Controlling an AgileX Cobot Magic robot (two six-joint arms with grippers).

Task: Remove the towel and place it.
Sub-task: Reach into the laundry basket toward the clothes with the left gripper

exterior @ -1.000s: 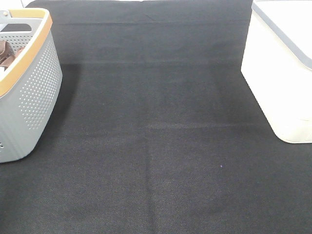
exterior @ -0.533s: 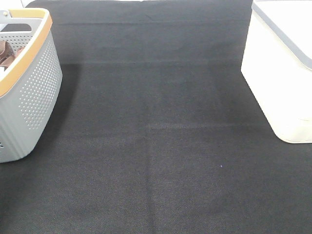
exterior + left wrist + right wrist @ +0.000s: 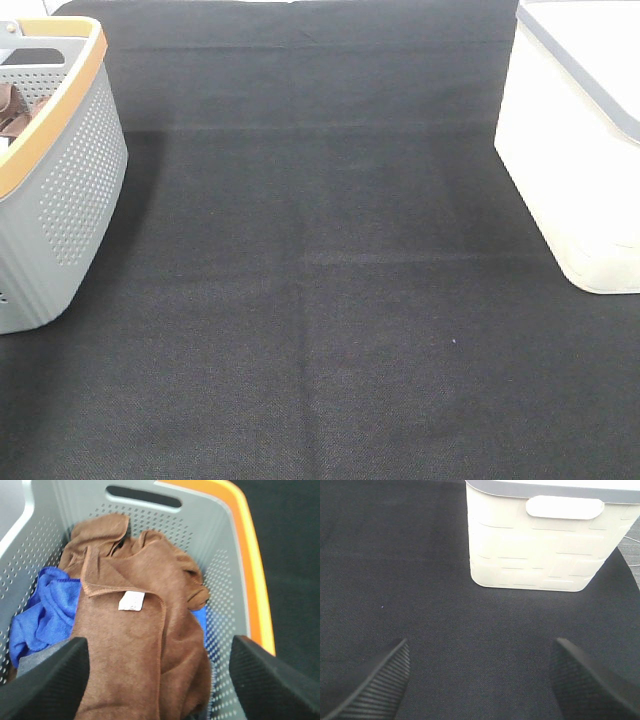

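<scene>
left wrist view has our left gripper (image 3: 159, 647) hanging with jaws spread wide and empty over the towel (image 3: 135, 640), which lies crumpled in the grey basket (image 3: 227, 555) beside a blue cloth (image 3: 42, 610). in the exterior high view we find that basket at the upper left of the frame. our right gripper (image 3: 480, 647) is spread wide too, empty, over the black mat (image 3: 395, 555).

No words, numbers or signs can be read anywhere. The small white tag (image 3: 131, 600) on the brown towel (image 3: 150, 650) is too blurry to show any letters.
</scene>
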